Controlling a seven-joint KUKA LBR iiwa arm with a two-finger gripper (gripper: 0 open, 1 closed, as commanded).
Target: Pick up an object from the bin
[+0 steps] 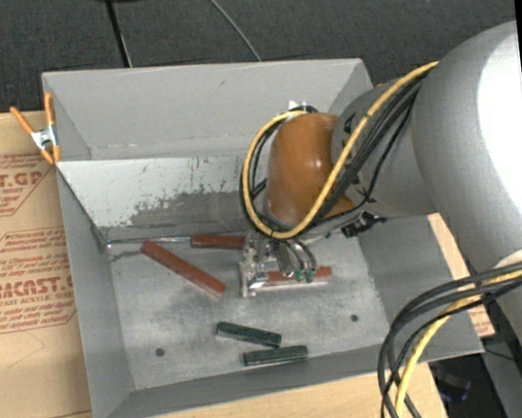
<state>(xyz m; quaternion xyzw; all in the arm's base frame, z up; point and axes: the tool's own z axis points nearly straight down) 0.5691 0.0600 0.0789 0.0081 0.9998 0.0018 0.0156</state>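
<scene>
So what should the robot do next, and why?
Probably ease down a little onto the short reddish-brown stick lying under the gripper in the middle of the bin. It is the closest thing; the longer reddish stick and two dark green sticks lie apart from it.

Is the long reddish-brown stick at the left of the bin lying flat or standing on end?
Lying flat: the reddish-brown stick shows its whole length along the bin floor, slanting.
</scene>
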